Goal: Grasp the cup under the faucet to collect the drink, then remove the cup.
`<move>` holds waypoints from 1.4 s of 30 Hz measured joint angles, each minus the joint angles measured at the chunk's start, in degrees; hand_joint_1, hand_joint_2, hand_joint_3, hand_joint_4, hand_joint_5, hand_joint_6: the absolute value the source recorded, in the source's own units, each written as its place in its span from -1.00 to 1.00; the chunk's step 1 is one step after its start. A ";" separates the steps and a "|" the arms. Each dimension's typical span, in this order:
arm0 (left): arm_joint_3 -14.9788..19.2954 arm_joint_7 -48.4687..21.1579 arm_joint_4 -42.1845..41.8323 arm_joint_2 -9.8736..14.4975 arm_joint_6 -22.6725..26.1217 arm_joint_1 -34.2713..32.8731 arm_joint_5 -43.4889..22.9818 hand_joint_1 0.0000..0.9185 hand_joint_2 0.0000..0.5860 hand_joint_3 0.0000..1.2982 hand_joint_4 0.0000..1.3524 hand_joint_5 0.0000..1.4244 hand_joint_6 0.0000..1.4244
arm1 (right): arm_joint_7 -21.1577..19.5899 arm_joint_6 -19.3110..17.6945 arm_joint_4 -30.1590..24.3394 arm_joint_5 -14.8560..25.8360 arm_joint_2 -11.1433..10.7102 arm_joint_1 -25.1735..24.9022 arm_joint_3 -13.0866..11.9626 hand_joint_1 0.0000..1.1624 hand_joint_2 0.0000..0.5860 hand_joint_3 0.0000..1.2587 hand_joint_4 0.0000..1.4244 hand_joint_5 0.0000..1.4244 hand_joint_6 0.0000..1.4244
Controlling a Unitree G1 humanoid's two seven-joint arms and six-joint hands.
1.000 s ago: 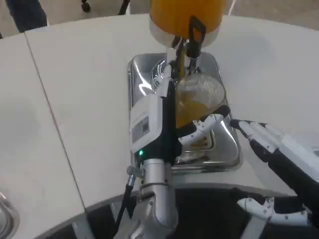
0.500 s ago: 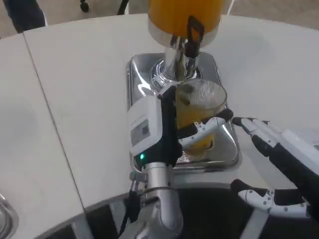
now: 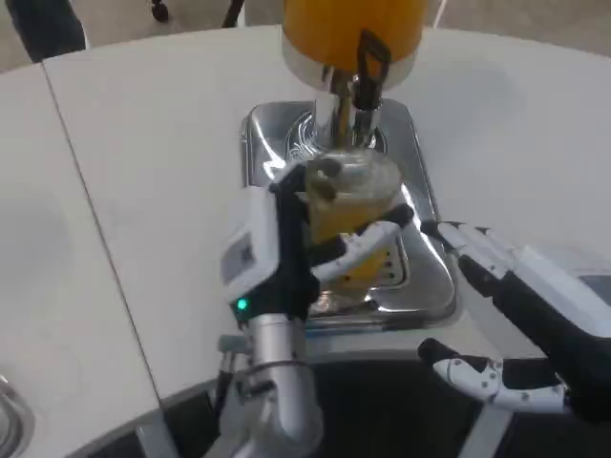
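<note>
Fingers of the left hand (image 3: 286,253) have just clamped on the clear ribbed plastic cup (image 3: 348,215) of yellow drink, now shifted left and tilted under the steel faucet (image 3: 355,95) above the shiny metal drip tray (image 3: 425,277). The right hand (image 3: 520,315) is seen beside the tray with fingers apart, its far side cut off by the frame edge.

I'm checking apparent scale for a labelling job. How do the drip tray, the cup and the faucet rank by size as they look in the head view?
1. Drip tray, largest.
2. Cup, gripped by the left hand.
3. Faucet, smallest.
</note>
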 measured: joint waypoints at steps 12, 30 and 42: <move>3.03 -2.57 -8.07 6.88 -0.08 4.74 0.02 0.44 -0.81 0.66 0.85 0.93 1.00 | -1.76 -1.86 0.40 0.44 0.37 -0.44 1.27 -0.09 0.52 -0.97 -1.00 -1.00 -0.87; 8.86 -13.16 -25.35 10.56 0.50 14.77 -2.66 0.49 -0.80 0.64 0.84 0.95 1.00 | -8.03 -7.98 -0.11 -6.47 -0.13 5.79 0.94 -0.09 0.55 -0.97 -1.00 -1.00 -0.90; 9.76 -21.93 -40.85 12.29 0.30 27.14 -2.02 0.48 -0.81 0.65 0.90 0.95 1.00 | -10.14 -12.75 7.63 -7.41 -2.06 3.37 -0.65 -0.58 0.82 -1.00 -1.00 -1.00 -1.00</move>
